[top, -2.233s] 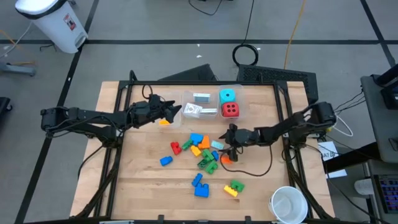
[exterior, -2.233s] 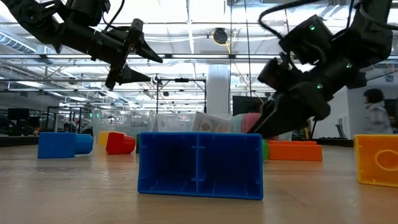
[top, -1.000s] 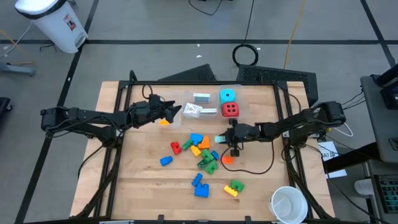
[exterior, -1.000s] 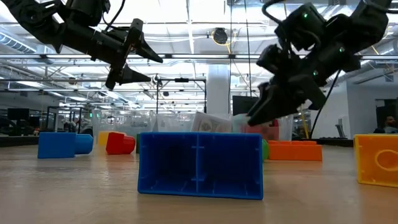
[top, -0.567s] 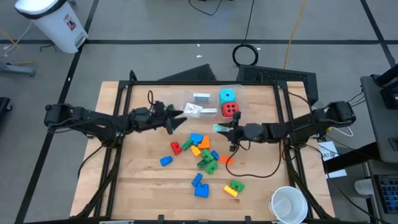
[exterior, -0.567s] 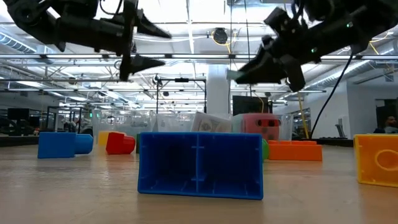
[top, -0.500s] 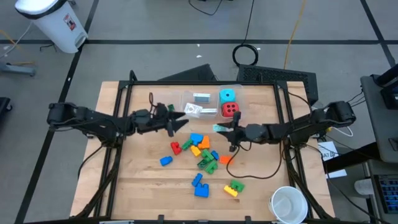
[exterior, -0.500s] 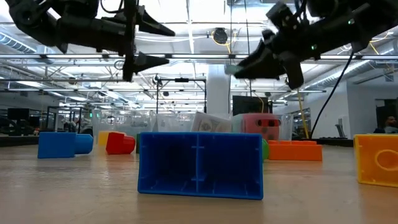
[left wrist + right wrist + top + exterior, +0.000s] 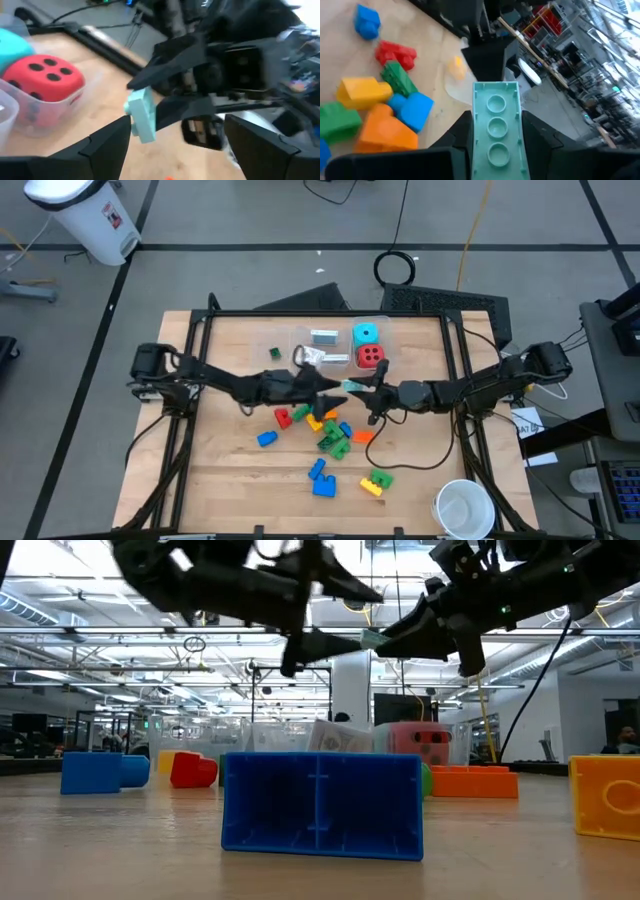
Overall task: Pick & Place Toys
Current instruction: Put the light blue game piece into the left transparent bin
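Note:
My right gripper (image 9: 362, 387) is shut on a pale teal brick (image 9: 351, 385) and holds it above the middle of the table. My left gripper (image 9: 333, 388) faces it from the table's left, open. Its fingertips (image 9: 345, 640) stand just short of the brick (image 9: 372, 637); I see no touch. Below lies a heap of toys (image 9: 325, 425): blue, green, red, orange and yellow bricks resting flat on the wood. A red die (image 9: 370, 356), a cyan die (image 9: 365, 334) and cards (image 9: 322, 337) sit in clear bins at the far side. My right gripper pinches the teal brick by its two long sides (image 9: 479, 131) between its two fingers. The fingers come nearly level from the table's right and lie along the brick. Its free end (image 9: 142, 117) sticks out past the fingertips toward my left gripper. The brick is lifted clear.
A white cup (image 9: 463, 507) stands at the near right corner. A small green brick (image 9: 274, 353) lies alone at the far left of the bins. Blue bricks (image 9: 321, 480) and a green-yellow pair (image 9: 376, 481) lie near the front edge. A dark cable (image 9: 415, 460) loops over the table's right part.
My left gripper has swept from beside the bins toward the table's right, up to the teal brick, staying open. My right gripper has risen from the heap with the brick, rolled its wrist, levelled out and then kept still.

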